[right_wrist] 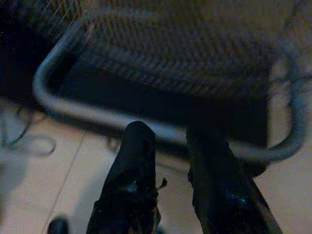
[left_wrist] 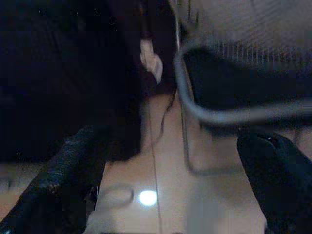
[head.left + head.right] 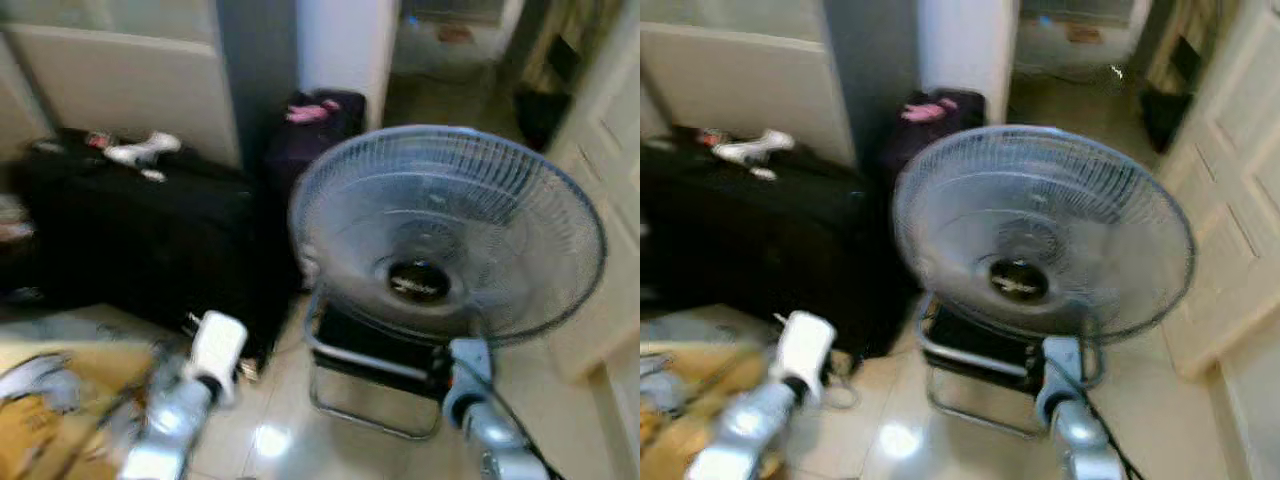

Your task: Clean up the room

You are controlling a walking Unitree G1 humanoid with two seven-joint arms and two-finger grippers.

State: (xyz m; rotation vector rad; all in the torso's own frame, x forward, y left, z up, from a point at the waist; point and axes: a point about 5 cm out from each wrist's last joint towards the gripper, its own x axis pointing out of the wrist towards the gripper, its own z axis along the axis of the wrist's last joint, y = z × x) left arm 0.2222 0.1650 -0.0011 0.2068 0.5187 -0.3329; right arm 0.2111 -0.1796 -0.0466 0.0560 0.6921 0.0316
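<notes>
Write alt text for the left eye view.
A large round floor fan on a metal tube stand stands on shiny tiles before the robot's two silver arms. A black suitcase sits to its left, a white door to its right.

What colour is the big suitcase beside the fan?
Black: the suitcase shows best in the left eye view.

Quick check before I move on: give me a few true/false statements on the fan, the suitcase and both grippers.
1. The floor fan stands on a metal tube frame. True.
2. The left gripper is shut on a cable. False: its fingers are wide apart, holding nothing.
3. A white item lies on the black suitcase. True.
4. The right gripper grips the frame. False: it is short of it, holding nothing.
</notes>
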